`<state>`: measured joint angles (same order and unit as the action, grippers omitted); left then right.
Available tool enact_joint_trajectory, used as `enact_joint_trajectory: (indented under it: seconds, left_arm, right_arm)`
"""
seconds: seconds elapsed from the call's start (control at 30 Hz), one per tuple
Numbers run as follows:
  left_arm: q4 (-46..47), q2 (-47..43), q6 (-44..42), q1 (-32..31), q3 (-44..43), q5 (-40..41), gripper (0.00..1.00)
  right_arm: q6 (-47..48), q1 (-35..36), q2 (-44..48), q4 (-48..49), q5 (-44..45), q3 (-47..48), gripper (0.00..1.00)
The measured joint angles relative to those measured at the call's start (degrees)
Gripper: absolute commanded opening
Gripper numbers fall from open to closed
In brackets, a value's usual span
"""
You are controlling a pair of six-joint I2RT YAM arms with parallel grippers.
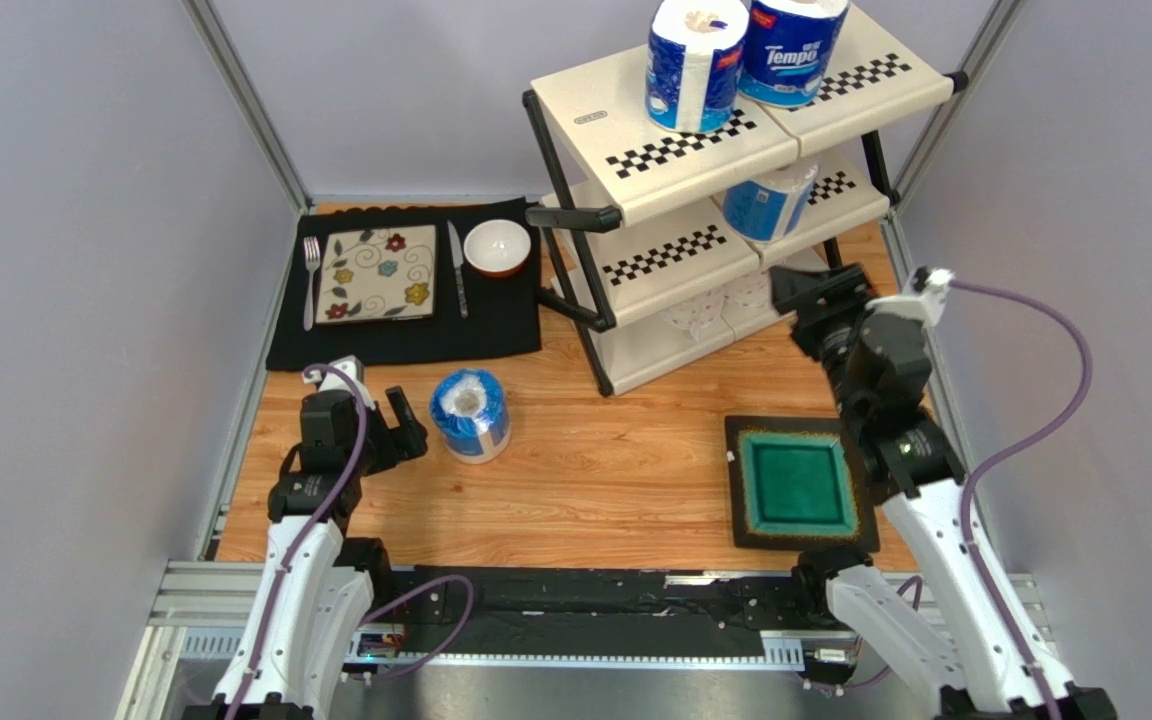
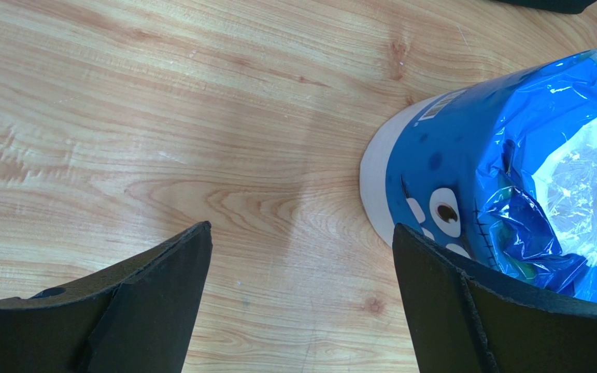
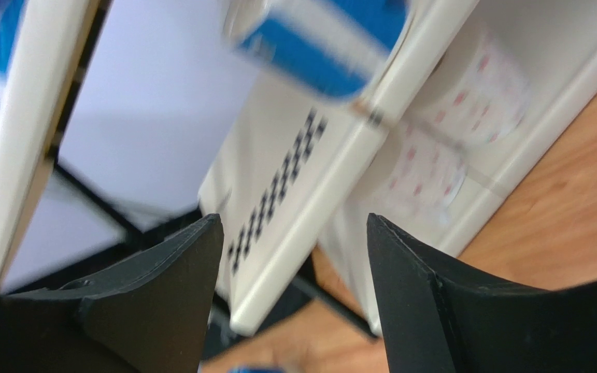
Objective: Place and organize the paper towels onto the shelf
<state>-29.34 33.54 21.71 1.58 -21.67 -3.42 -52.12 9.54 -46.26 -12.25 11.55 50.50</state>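
Left gripper (image 2: 302, 256): jaws wide, holding nothing. The wrapped roll (image 2: 496, 179) stands just beside one finger, in the left half of the table (image 1: 612, 480). We should centre the jaws around the roll before closing. Right gripper (image 3: 294, 233): partly open, empty, facing the middle tier of the shelf (image 1: 597, 90) at the far right corner. Other rolls (image 1: 695, 68) sit there.
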Motion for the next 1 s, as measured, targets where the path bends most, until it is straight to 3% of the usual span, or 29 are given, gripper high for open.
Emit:
enact_joint_trajectory:
  seconds: [0.23, 0.37, 0.43, 0.7, 1.0]
  left_arm:
    - [0.0, 0.0, 0.0, 0.0, 0.0, 0.0, 0.95]
    - [0.0, 0.0, 0.0, 0.0, 0.0, 0.0, 0.95]
    - [0.0, 0.0, 0.0, 0.0, 0.0, 0.0, 0.95]
    - [0.0, -0.3, 0.0, 0.0, 0.0, 0.5, 0.95]
    - [0.0, -1.2, 0.0, 0.0, 0.0, 0.9, 0.95]
  right_arm:
    - [-2.2, 36.4, 10.0, -3.7, 17.2, -10.8, 0.74]
    - [-3.3, 56.0, 3.7, -3.3, 29.4, -11.8, 0.76]
    - [-4.0, 61.0, -3.3, -3.2, 32.4, -10.4, 0.77]
    - [-3.3, 64.7, -33.3, -0.7, 32.7, 4.9, 0.79]
    - [1.8, 64.4, -53.1, 2.7, 26.3, 22.5, 0.80]
